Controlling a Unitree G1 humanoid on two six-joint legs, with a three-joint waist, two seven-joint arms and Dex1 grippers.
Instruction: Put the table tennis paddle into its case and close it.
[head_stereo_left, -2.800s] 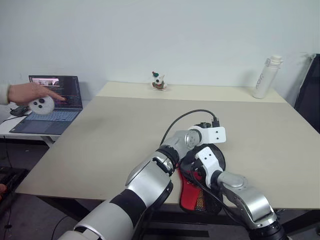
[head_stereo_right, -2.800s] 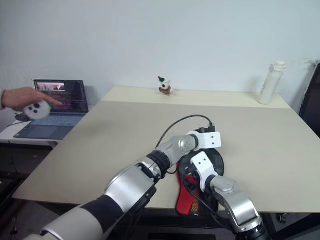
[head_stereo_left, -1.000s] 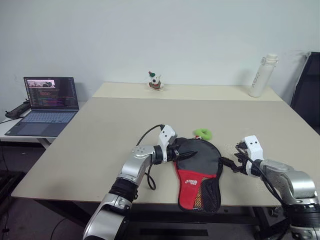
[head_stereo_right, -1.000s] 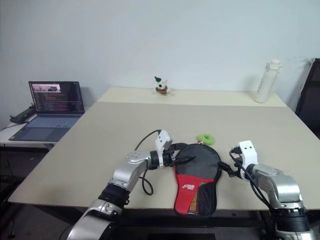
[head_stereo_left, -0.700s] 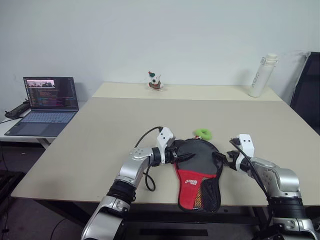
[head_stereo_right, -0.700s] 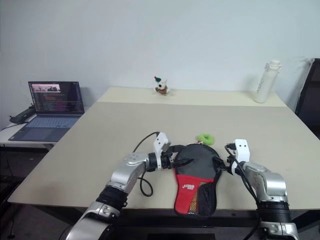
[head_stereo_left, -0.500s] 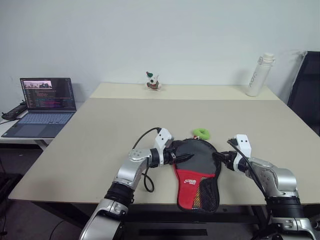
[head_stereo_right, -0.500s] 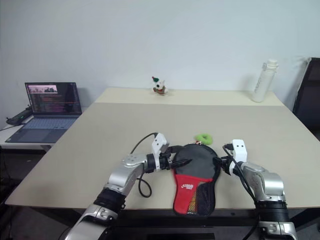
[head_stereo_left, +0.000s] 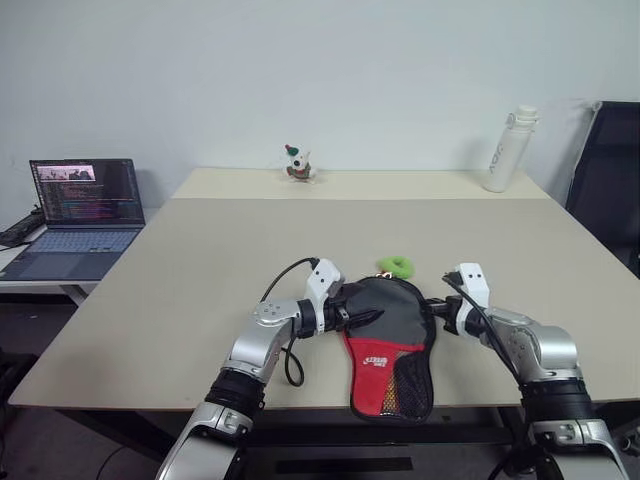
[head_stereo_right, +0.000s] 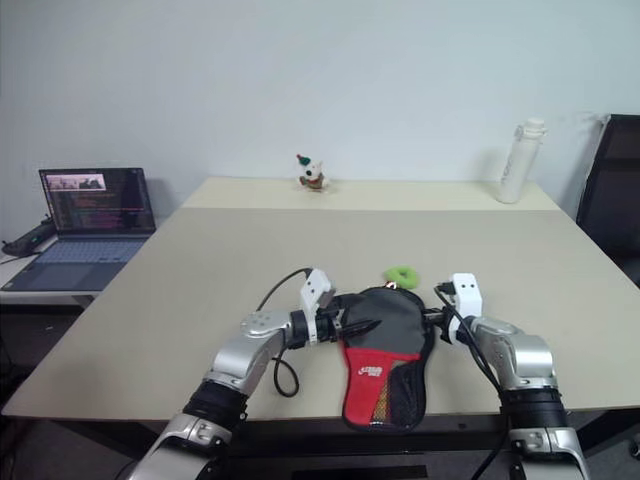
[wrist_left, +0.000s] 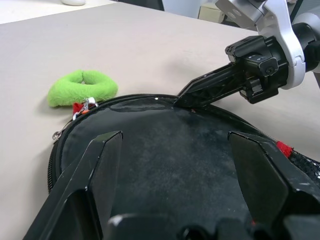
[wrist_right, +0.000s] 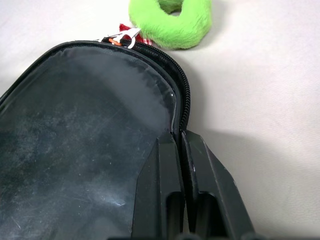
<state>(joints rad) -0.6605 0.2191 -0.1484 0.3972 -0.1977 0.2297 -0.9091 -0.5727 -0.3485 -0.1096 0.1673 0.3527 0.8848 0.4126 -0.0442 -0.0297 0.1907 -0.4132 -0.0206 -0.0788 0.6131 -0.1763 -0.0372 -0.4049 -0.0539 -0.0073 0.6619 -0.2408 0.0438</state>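
The case (head_stereo_left: 387, 366) lies at the table's front edge, its red panel and mesh pocket hanging over the edge. Inside its zip rim (wrist_right: 184, 95) shows a smooth, dusty black round face (wrist_right: 85, 130). I cannot tell whether that face is the table tennis paddle's rubber or the case's cover, and no handle is visible. My left gripper (wrist_left: 175, 136) is open, its fingers spread over the left side of the round part. My right gripper (wrist_right: 179, 134) is shut, pinching the case's zip rim on the right side. A lime-green fluffy ring (head_stereo_left: 397, 265) lies by the zip pull (wrist_right: 122, 37).
The beige table (head_stereo_left: 200, 260) stretches away beyond the case. A small toy figure (head_stereo_left: 296, 163) and a white bottle (head_stereo_left: 505, 150) stand at its far edge. An open laptop (head_stereo_left: 75, 215) sits on a side desk at the left, a black chair (head_stereo_left: 605, 180) at the right.
My right gripper has moved in from the right to the case's rim and shut on it. The left gripper has moved too, and opened wider. The camera has swung a little to the right.
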